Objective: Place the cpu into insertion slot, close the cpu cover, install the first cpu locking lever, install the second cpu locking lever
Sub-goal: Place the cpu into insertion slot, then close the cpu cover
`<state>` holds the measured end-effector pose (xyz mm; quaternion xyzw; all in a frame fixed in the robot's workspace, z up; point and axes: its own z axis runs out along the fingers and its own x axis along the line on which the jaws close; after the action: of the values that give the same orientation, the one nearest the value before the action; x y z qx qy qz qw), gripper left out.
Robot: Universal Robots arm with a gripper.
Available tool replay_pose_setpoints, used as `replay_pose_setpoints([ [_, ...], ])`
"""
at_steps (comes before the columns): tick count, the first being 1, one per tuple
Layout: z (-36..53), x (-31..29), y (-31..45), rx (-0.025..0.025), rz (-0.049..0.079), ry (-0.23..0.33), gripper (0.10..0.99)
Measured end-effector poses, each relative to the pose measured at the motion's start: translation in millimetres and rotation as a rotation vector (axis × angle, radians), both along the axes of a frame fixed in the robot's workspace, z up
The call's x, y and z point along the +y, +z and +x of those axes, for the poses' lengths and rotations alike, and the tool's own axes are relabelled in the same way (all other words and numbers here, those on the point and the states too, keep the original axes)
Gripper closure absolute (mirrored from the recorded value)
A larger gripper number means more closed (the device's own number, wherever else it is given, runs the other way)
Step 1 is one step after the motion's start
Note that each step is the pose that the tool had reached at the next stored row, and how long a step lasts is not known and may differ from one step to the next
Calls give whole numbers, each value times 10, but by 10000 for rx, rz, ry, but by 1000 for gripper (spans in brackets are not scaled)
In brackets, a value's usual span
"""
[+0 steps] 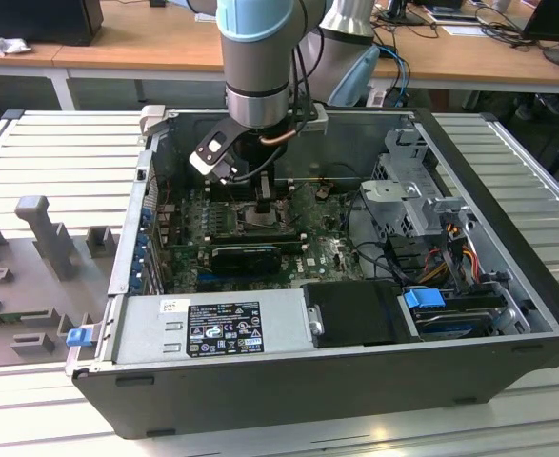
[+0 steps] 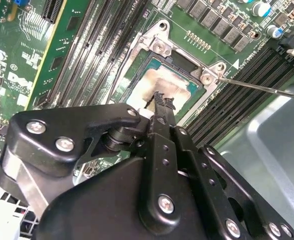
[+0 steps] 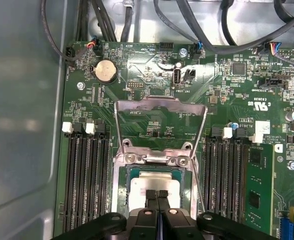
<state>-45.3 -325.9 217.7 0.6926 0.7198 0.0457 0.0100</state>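
One robot arm (image 1: 257,67) reaches down into an open computer case (image 1: 308,381) that lies on a slatted metal bench (image 1: 31,162). In the exterior view its black head hangs directly over the slot (image 1: 265,217).

Its fingers (image 3: 150,200) are pressed together, with no gap between them. In both wrist views their tips come down on the pale, silvery cpu (image 3: 141,182), which lies flat inside the slot's metal rim. The fingers meet the cpu near the middle of the slot. Whether they press on it or only touch it cannot be told.

The cover (image 3: 159,105) is open, swung back from the slot on its hinge side, and the green board (image 3: 227,90) shows through its large window.

In the second wrist view a thin metal lever (image 2: 267,88) runs outward from one corner of the slot.

Long black memory slots (image 3: 86,170) flank the slot on two sides. A round battery (image 3: 105,71) sits on the board beyond the cover, well apart from the slot.
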Motion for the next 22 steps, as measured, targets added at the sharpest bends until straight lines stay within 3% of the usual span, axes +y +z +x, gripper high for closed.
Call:
replay_pose_setpoints([
  [11, 41, 0, 31, 3, 3, -1, 980],
  [22, 40, 0, 226, 2, 4, 0, 980],
])
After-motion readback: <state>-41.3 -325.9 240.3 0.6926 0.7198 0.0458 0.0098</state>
